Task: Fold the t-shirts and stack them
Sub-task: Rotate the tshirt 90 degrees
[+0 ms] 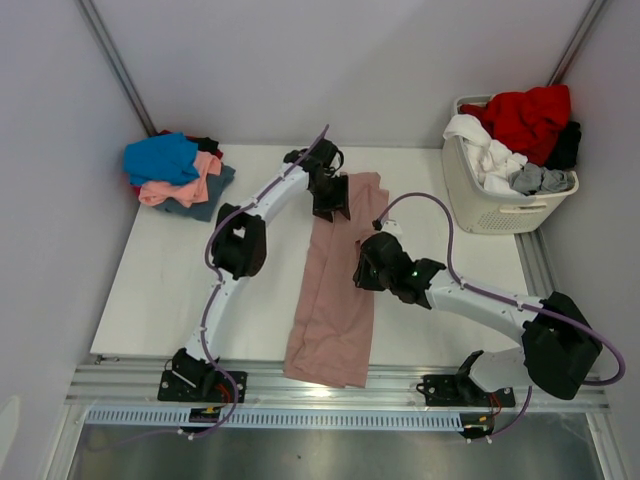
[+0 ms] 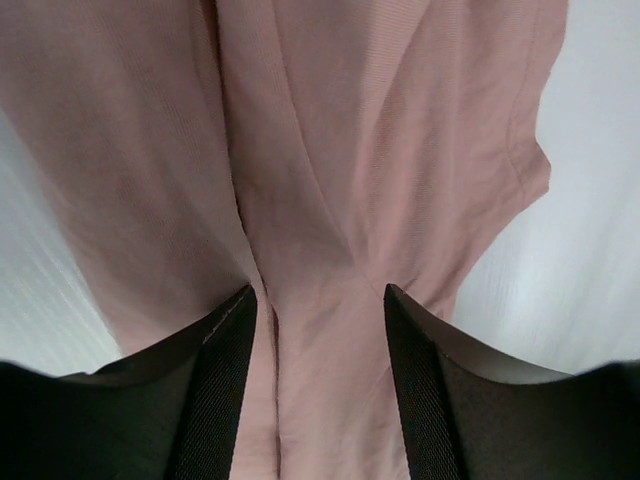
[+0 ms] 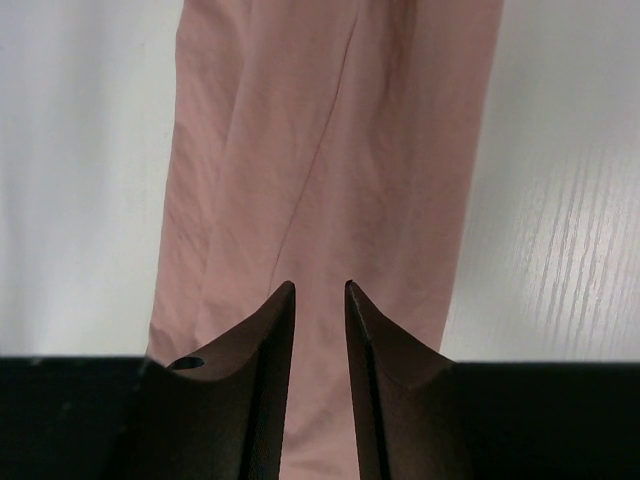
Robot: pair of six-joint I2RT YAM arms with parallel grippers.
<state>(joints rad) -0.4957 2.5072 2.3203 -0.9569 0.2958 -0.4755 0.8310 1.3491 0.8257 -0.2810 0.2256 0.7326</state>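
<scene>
Dusty-pink t-shirt (image 1: 335, 300) lies as a long strip on the white table (image 1: 170, 290), its near end overhanging. Right gripper (image 3: 320, 290) fingers are nearly together, grip unclear. Left gripper (image 2: 320, 295) is about half open. Far left, stacked tees (image 1: 175, 175). Far right, a basket (image 1: 490, 210) holds red, white and grey clothes.

Centre: the long shirt (image 1: 335, 290) lies on the table (image 1: 170, 290), running from upper centre to bottom centre.
Upper left: a pile of shirts (image 1: 180, 175) on the table.
Upper right: the basket (image 1: 490, 210), clothes (image 1: 520, 130) in it.
My left gripper (image 1: 331, 205): over the long shirt's upper end.
My right gripper (image 1: 365, 268): at its right edge, midway.
</scene>
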